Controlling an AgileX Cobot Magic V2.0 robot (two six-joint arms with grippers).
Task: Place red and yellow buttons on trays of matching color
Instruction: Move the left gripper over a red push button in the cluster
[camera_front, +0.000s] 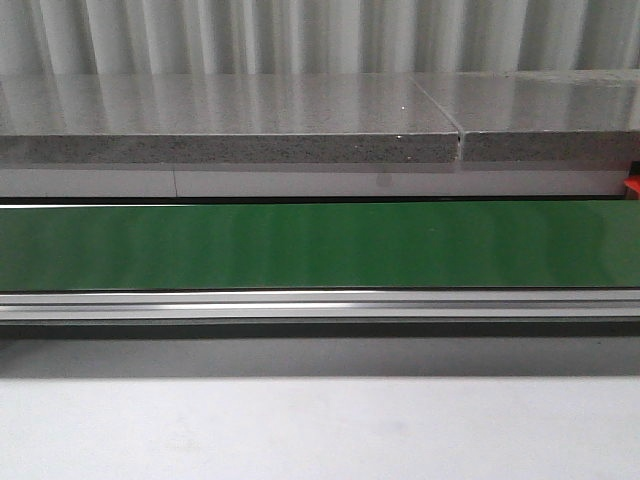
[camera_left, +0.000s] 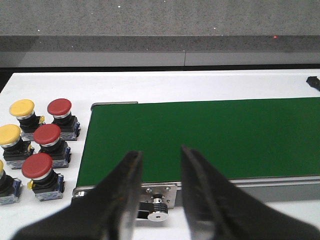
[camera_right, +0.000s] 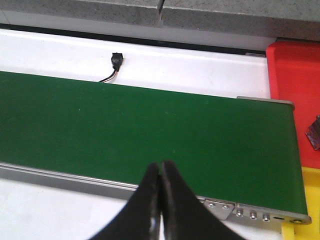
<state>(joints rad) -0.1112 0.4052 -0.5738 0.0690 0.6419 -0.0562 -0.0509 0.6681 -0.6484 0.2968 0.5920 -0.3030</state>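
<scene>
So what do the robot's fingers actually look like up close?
Both pairs are plain black with a smooth, slightly glossy finish. The left gripper has two broad curved fingers narrowing toward rounded tips. The right gripper's fingers taper to slim points. No cables or markings show on either.

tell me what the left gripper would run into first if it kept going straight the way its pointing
Most likely the bare green conveyor belt: the left gripper, fingers open, aims over the belt's end. The red and yellow buttons sit off to one side, out of that line. Depth is hard to judge.
</scene>
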